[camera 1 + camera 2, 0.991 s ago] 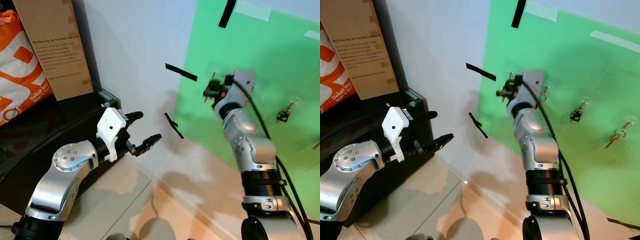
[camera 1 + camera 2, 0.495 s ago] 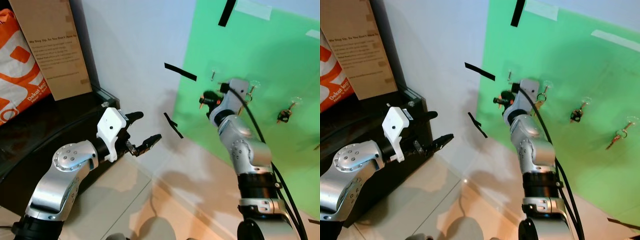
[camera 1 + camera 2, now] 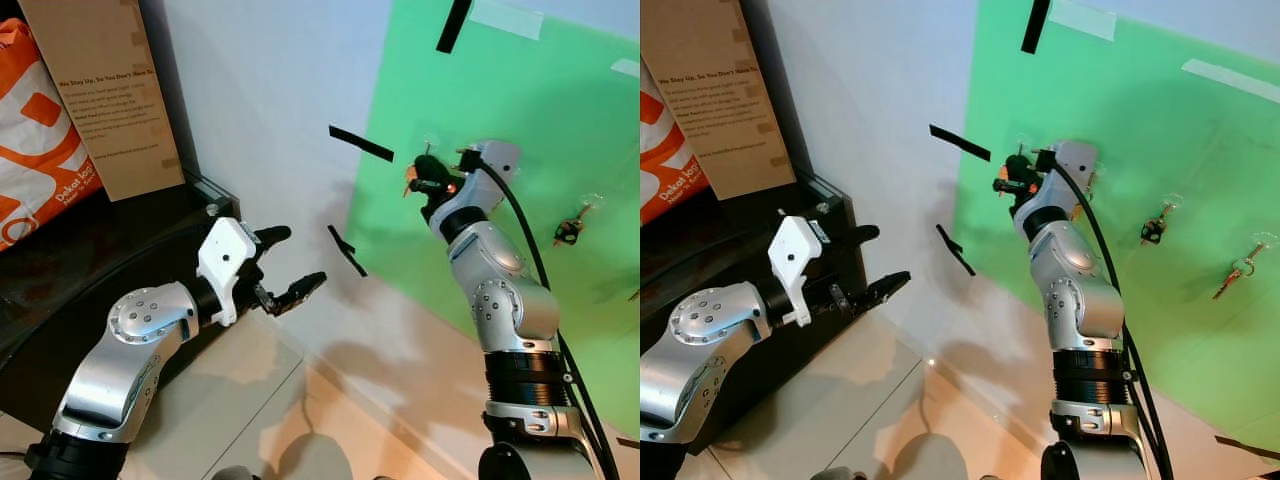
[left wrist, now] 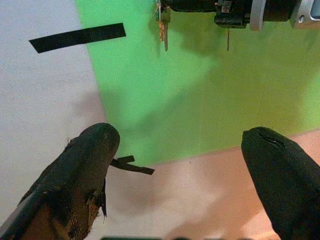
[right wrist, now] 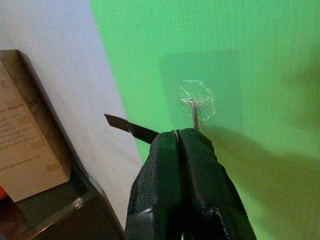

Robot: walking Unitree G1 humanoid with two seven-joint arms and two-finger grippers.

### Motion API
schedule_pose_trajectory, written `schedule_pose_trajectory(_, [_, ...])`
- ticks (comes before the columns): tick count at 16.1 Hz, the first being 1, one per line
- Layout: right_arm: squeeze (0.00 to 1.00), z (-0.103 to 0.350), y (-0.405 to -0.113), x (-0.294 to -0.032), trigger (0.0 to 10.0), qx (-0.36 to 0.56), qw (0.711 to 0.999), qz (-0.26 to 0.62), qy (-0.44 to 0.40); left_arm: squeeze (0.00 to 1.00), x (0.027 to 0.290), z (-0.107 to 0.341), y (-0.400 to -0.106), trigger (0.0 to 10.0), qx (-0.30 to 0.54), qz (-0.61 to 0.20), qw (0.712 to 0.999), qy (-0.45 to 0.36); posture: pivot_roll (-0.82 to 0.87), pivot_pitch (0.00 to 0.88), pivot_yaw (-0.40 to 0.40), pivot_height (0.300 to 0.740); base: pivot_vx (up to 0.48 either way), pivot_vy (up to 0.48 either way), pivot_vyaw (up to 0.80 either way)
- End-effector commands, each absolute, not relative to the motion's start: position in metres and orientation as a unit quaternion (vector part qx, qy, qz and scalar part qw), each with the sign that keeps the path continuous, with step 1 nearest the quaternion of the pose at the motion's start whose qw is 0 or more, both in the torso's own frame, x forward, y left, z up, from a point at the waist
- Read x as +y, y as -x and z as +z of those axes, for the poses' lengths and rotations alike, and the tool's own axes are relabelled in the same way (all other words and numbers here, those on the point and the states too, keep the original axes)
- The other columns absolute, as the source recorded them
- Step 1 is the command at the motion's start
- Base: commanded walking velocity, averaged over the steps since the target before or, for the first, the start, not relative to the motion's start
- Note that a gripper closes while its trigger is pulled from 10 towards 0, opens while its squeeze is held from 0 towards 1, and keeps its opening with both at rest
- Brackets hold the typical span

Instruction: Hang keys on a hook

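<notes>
Head stereo pair looks forward and down from mid range at the bright green wall panel (image 3: 500, 110) and pale tiled floor (image 3: 870, 400); both eyes share this scene. Left wrist camera faces the same panel from well back. Right wrist camera sits close, facing the clear plastic wall hook (image 5: 197, 99) on the panel.

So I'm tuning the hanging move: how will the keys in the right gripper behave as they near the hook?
The keys dangle below the shut right gripper, so they will probably swing as it moves. They look small, likely light. The clear hook looks thin, so a hard push might bend it.
</notes>
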State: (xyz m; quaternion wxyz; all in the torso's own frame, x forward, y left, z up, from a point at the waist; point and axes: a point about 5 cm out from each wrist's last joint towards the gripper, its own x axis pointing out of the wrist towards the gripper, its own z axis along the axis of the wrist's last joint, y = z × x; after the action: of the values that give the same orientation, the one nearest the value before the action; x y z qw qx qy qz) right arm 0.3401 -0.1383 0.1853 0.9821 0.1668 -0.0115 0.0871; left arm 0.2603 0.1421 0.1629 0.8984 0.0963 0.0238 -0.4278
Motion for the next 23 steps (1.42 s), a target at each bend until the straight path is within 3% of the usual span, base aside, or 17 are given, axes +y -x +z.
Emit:
schedule_pose_trajectory(1, [0.00,0.193,-0.343,-0.143,10.0,-0.032,0.982,0.075,-0.172,0.00,0.140,0.167,-0.261,10.0,0.016,-0.436,0.894,-0.100,0.06,0.000,-0.047,0.740,0.000,0.000,0.00])
schedule_pose_trajectory(8, [0.00,0.189,-0.349,-0.158,10.0,-0.021,0.986,0.003,-0.167,0.00,0.140,0.168,-0.261,10.0,0.015,-0.433,0.896,-0.100,0.06,0.000,-0.049,0.740,0.000,0.000,0.00])
schedule_pose_trajectory(10, [0.00,0.183,-0.350,-0.169,10.0,-0.007,0.979,-0.027,-0.203,0.00,0.139,0.168,-0.262,10.0,0.016,-0.434,0.895,-0.100,0.06,0.000,-0.046,0.740,0.000,0.000,0.00])
schedule_pose_trajectory(17, [0.00,0.158,-0.341,-0.152,10.0,0.070,0.980,0.038,-0.184,0.00,0.139,0.168,-0.262,10.0,0.018,-0.436,0.894,-0.101,0.06,0.000,-0.043,0.740,0.000,0.000,0.00])
schedule_pose_trajectory(23, [0.00,0.186,-0.342,-0.154,10.0,-0.012,0.974,0.064,-0.216,0.00,0.139,0.168,-0.262,10.0,0.019,-0.437,0.894,-0.102,0.05,0.000,-0.040,0.740,0.000,0.000,0.00])
